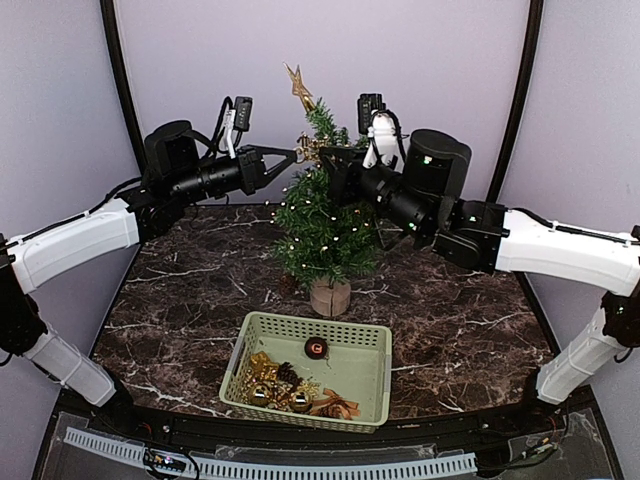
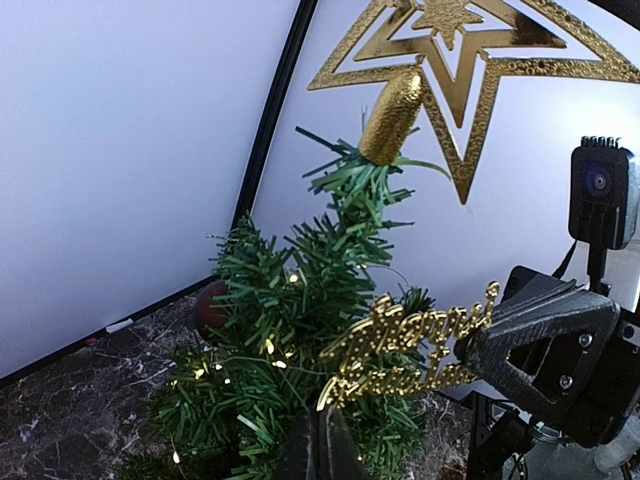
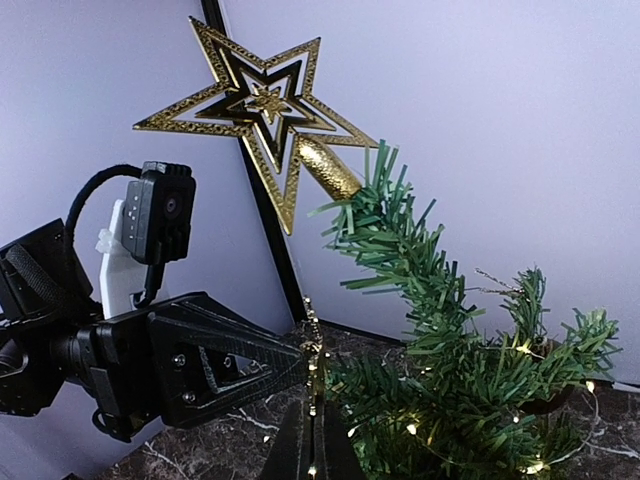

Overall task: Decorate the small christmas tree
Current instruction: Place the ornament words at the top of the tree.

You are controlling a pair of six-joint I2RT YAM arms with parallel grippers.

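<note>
Small christmas tree [image 1: 322, 225] stood upright on its round wooden base [image 1: 330, 296] at the middle of the dark marble tabletop [image 1: 190, 290], just behind the green basket [image 1: 330, 324]. The basket held a red bauble [image 1: 316, 348] and a heap of gold trinkets. Warm fairy lights dotted the branches and a gold star [image 1: 298, 88] capped the tip, which leaned to one side in the right wrist view.

Both arms met high on the tree, just under the star. Between them hung a gold script ornament [image 2: 410, 345] (it seemed to spell a Christmas greeting). The left tool [image 1: 293, 153] appeared pressed together on one end of it. The right tool [image 1: 325, 155] looked pinched on the other end, its fingers narrow around the thin gold edge in its own wrist view.

By its looks, the small christmas tree would be light and top-heavy on so narrow a base. A sideways push near the crown could tip it or drag it across the smooth stone. Its bristly branches would likely be springy, bending under a tool and flicking back. The firm places to hold were probably the thin trunk low down or the base itself. The upper twigs suited only hanging light pieces with a gentle touch.
</note>
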